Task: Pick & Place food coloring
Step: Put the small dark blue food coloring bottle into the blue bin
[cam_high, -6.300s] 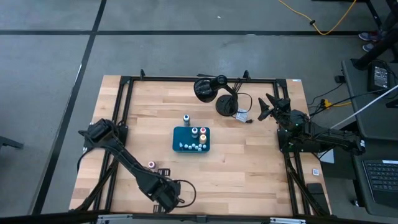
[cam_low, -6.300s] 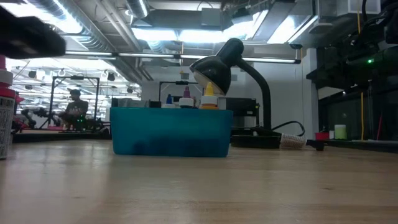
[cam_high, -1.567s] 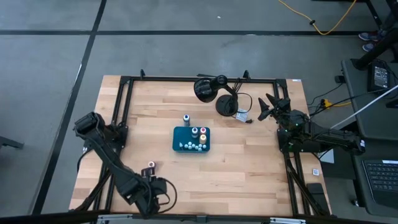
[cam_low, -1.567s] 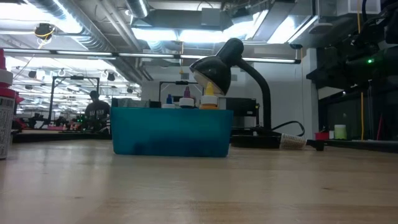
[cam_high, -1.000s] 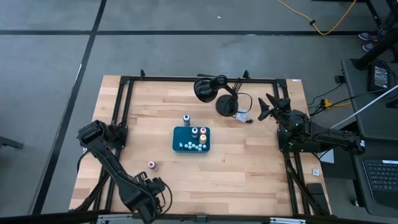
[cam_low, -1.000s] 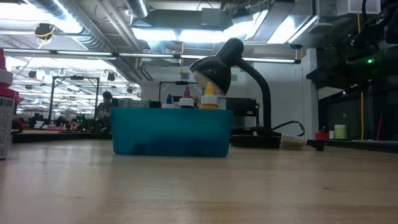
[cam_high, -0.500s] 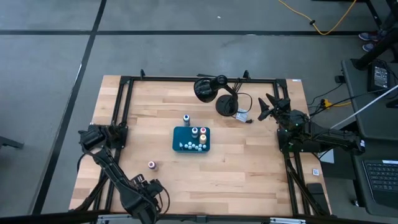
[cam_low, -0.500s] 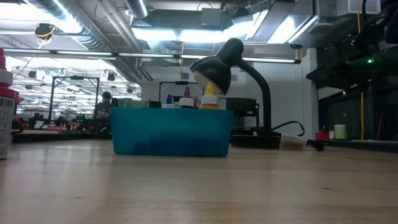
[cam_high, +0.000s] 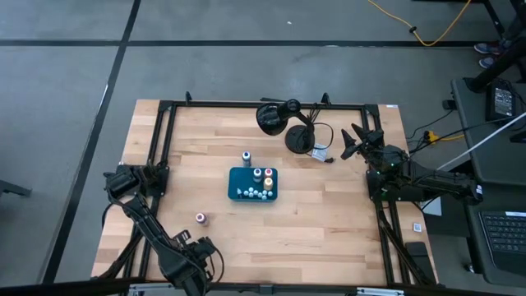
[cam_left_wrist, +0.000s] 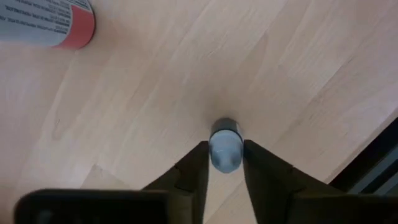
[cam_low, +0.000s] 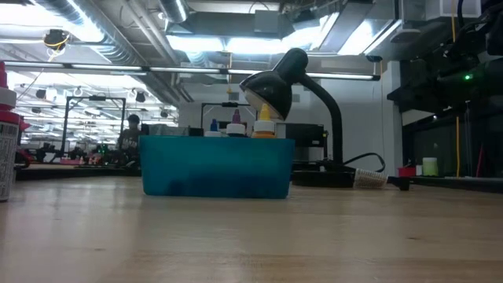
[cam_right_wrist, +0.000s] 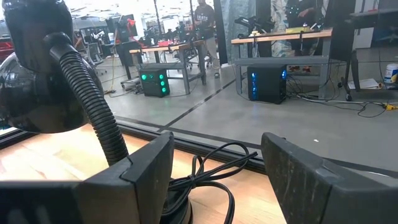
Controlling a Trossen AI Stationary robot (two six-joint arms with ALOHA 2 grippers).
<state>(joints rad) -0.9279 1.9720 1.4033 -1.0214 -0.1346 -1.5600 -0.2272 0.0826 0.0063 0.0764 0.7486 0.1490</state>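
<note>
Left gripper [cam_left_wrist: 225, 163] at the table's near-left corner, fingers closed on a small bottle [cam_left_wrist: 225, 149]. Tray [cam_high: 241, 184] mid-table holds more bottles [cam_high: 263, 175]; one [cam_high: 200, 218] stands well apart from it. Right gripper [cam_right_wrist: 214, 180] waits open beside the lamp [cam_right_wrist: 43, 81].

I see a black desk lamp [cam_high: 279, 119] at the table's [cam_high: 329, 238] far edge, its cord [cam_right_wrist: 208, 171] coiled beside the base, and a person [cam_low: 130, 134] in the room behind.
</note>
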